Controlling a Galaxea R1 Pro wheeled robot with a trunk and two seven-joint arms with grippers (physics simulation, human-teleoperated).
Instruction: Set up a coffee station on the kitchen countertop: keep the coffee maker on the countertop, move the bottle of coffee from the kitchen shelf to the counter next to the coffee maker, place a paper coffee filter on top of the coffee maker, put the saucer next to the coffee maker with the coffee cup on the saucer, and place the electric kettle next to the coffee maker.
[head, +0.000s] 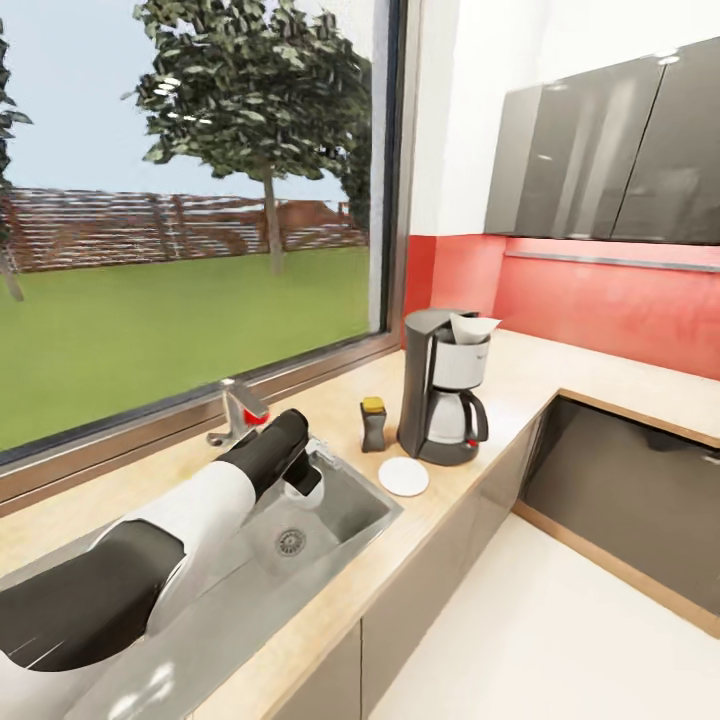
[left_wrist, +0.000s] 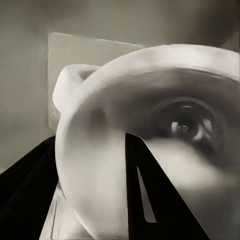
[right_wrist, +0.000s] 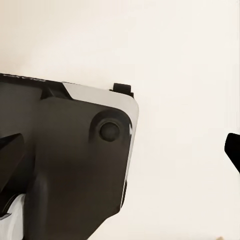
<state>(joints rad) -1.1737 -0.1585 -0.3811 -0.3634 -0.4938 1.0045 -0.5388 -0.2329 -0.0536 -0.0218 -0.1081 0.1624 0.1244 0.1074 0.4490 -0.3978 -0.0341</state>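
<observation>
Where the left arm reaches over the sink (head: 345, 500), its left gripper (head: 300, 478) holds the coffee cup (head: 302, 492) above the basin, clamped on the cup wall; the left wrist view has one dark finger (left_wrist: 145, 200) inside the white cup (left_wrist: 150, 140) and the other outside it, the loop handle to one side.

Desk (head: 560, 375), far edge by the window: coffee maker (head: 443, 398), upright, with the paper coffee filter (head: 472, 326) on its top.
Bottle of coffee (head: 373, 424): upright, just beside the coffee maker, sink side.
Saucer (head: 403, 476): flat near the front edge, bare, well apart from the cup.
Right gripper: state cannot be told; one dark tip (right_wrist: 233, 150) is seen over pale floor.
</observation>
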